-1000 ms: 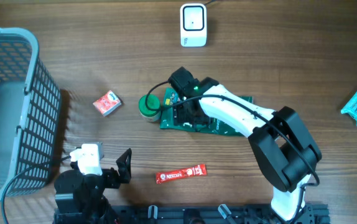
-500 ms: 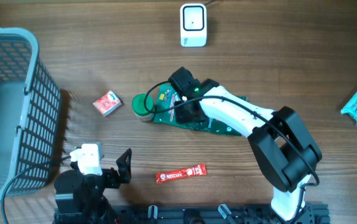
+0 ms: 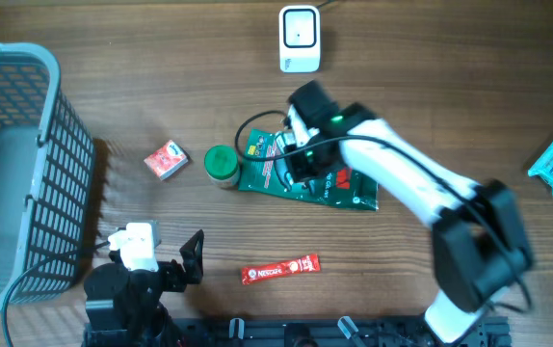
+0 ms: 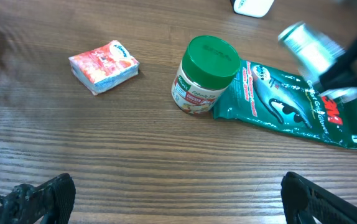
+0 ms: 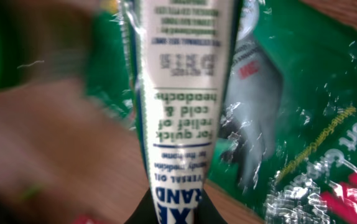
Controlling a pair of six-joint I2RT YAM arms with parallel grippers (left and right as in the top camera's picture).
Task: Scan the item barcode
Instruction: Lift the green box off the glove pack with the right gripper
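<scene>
The right tool [image 5: 175, 214] pinches the end of a slim white box of medicated oil, held over the green packet [image 5: 309, 93] mid-worktop [image 3: 450, 58]. The left tool [image 4: 177, 202] is spread, empty. The box looks light, soft and dentable, so the end seems the safest hold.

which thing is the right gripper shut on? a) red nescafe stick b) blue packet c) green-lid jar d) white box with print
d: in the right wrist view the white box runs out from between the fingers of the right gripper, with the green packet lying beneath it.
</scene>
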